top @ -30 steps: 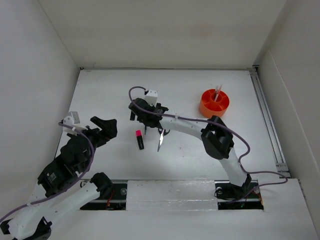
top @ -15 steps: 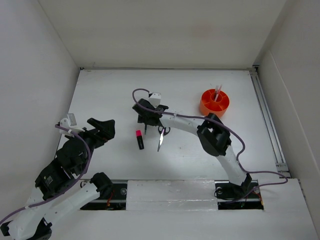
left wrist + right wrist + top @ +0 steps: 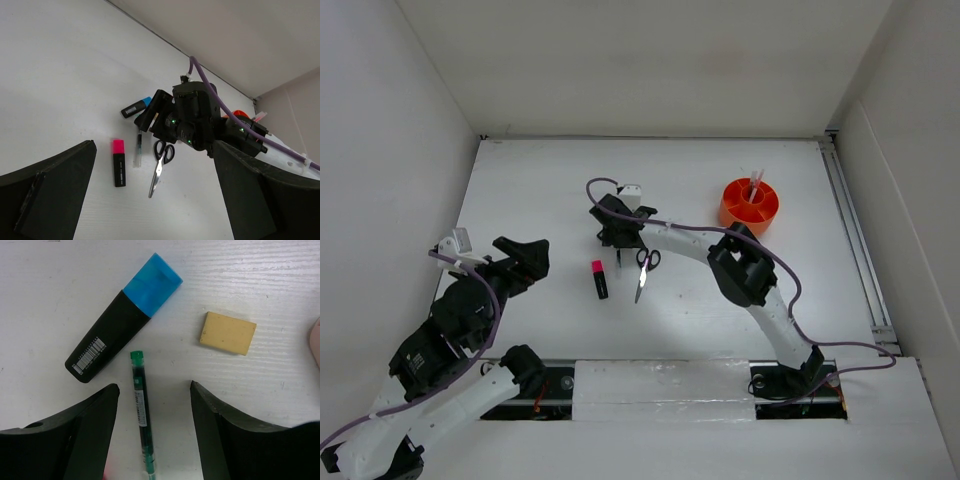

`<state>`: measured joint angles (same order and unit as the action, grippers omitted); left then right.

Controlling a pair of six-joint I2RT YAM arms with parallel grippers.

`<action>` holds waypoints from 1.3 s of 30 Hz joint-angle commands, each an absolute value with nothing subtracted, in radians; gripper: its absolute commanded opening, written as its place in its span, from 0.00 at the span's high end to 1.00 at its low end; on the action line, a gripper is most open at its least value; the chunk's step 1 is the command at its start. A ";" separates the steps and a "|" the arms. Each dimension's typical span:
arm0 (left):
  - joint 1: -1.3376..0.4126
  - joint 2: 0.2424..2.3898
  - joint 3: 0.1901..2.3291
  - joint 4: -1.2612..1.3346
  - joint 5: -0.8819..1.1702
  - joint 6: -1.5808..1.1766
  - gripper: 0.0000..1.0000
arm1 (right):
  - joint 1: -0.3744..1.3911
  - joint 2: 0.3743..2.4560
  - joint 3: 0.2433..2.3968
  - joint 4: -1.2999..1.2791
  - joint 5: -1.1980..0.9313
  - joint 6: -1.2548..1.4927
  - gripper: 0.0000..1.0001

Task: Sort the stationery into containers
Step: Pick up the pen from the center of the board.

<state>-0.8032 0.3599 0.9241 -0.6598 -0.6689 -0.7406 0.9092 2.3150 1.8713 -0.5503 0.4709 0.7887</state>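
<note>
Right wrist view is the clearest one. The right tool (image 3: 152, 395) has its fingers partly spread with a thin dark pen (image 3: 140, 405) lying between them. There's a gap on each side, so it has hold of nothing. The pen's near end runs off the bottom of the frame.

Just past the fingertips are the blue-capped black marker (image 3: 122, 320) and the cream eraser (image 3: 228, 333). A small pinkish-beige piece (image 3: 316, 340) beyond the eraser is cut off by the frame edge.

From the top external view the right tool's own body covers the marker and eraser. Only the pink-and-black highlighter (image 3: 600, 279) and the black-handled scissors (image 3: 642, 272) show, lying apart just in front of the tool.

The left tool (image 3: 542, 258) is spread as wide as it goes and empty. It hangs well off to the highlighter's left, with bare counter (image 3: 540, 180) all around it.

There's plenty of open counter beyond the right tool up to the back wall.

The round orange plastic tub (image 3: 732, 215) is well away from both tools, toward the right-hand wall. A pink pencil (image 3: 756, 182) stands in one section. I can't make out anything else in there.
</note>
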 commanded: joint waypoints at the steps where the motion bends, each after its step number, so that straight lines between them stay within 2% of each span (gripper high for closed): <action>1: -0.805 0.342 0.939 -0.634 -0.676 -0.741 0.00 | 0.916 2.338 1.911 -0.554 0.440 0.767 0.35; 9: -0.805 0.333 0.939 -0.634 -0.676 -0.741 0.00 | 0.916 2.367 1.921 -0.598 0.430 0.733 0.57; 17: -0.805 0.324 0.939 -0.634 -0.676 -0.741 0.00 | 0.916 2.396 1.910 -0.652 0.440 0.695 0.57; 20: -0.805 0.314 0.939 -0.634 -0.676 -0.741 0.00 | 0.916 2.405 1.910 -0.663 0.440 0.684 0.63; 24: -0.805 0.314 0.939 -0.634 -0.676 -0.750 0.00 | 0.916 2.436 1.919 -0.695 0.440 0.673 0.75; 28: -0.805 0.305 0.939 -0.634 -0.676 -0.750 0.00 | 0.916 2.445 1.919 -0.695 0.449 0.664 1.00; 34: -0.805 0.305 0.939 -0.634 -0.676 -0.750 0.00 | 0.916 2.369 1.867 -0.594 0.402 0.586 1.00; 39: -0.805 0.325 0.939 -0.634 -0.676 -0.750 0.00 | 0.844 2.072 1.663 -0.416 0.365 0.523 1.00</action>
<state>-0.8032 0.3138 0.9241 -0.6594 -0.6666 -0.7414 0.8936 2.2421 1.7466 -0.4927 0.4187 0.5751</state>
